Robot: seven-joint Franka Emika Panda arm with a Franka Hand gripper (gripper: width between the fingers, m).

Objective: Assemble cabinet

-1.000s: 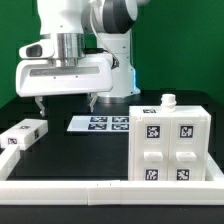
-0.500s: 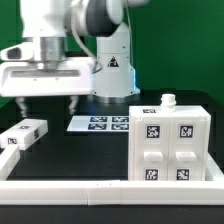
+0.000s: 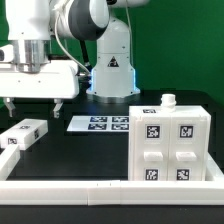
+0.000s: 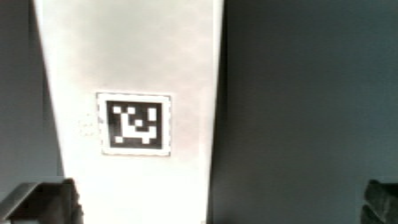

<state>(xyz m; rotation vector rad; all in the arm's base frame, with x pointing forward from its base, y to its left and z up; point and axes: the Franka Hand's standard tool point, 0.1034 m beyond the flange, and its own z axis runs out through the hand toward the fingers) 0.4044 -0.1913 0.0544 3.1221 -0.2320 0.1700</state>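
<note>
Spread wide, the end effector [image 3: 33, 108] hangs above the desk [image 3: 90, 155] at the exterior view's left, holding nothing. Its two dark fingers [image 3: 57, 104] point down, well apart from each other, over a loose white panel [image 3: 22, 133] that lies flat and bears a square tag. In the wrist view that panel [image 4: 134, 60] runs lengthwise between the fingers [image 4: 45, 200], with its tag facing the camera. Whether the fingers touch it cannot be told.

The cabinet [image 3: 172, 145] stands upright at the exterior view's right, well apart from the end effector, showing two fronts with two tags each and a small knob on top. The marker board [image 3: 100, 123] lies flat between the panel and the cabinet, further back.
</note>
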